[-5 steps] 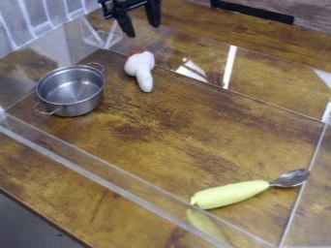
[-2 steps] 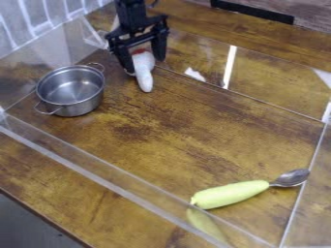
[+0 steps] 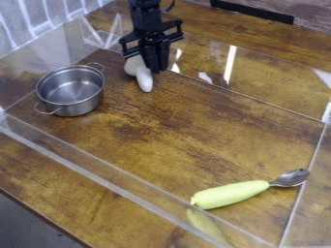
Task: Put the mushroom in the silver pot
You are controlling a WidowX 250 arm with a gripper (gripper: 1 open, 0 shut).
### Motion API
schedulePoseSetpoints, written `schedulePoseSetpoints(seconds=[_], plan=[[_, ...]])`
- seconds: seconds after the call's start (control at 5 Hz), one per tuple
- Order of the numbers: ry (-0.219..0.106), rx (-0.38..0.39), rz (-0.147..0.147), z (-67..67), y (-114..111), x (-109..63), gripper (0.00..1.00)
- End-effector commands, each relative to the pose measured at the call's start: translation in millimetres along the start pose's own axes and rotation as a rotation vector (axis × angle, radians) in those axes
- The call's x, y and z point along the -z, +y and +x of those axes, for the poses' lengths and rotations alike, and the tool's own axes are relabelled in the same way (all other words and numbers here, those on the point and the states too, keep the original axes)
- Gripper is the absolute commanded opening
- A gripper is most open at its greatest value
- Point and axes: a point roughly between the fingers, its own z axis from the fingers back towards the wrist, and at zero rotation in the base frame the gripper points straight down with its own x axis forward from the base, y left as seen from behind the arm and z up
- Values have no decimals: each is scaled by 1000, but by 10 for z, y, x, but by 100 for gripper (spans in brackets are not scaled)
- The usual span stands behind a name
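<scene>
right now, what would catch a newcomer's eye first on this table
The black gripper at the top, pointing straight down with its jaws closed beside the cap end of the mushroom, which lies on its side on the wooden table. Just left of it sits the shiny silver pot, empty. Far off at the lower right lies a metal spoon with a yellow-green handle.

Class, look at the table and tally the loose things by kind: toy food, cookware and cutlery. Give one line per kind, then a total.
Toy food: 1, the mushroom
Cookware: 1, the silver pot
Cutlery: 1, the metal spoon
Total: 3
</scene>
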Motion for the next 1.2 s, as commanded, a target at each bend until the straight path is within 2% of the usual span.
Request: schedulePoseSetpoints(seconds=[0.0,0.4,0.6,0.8,1.0], plan=[[-73,-86,-103,32,-124,-539,0],[-117,-329,-183,208,4,-995,0],[-126,-368,-197,297,18,-1183,0],[-124,-406,-174,310,4,-998,100],[-118,-444,-152,321,-12,-808,100]])
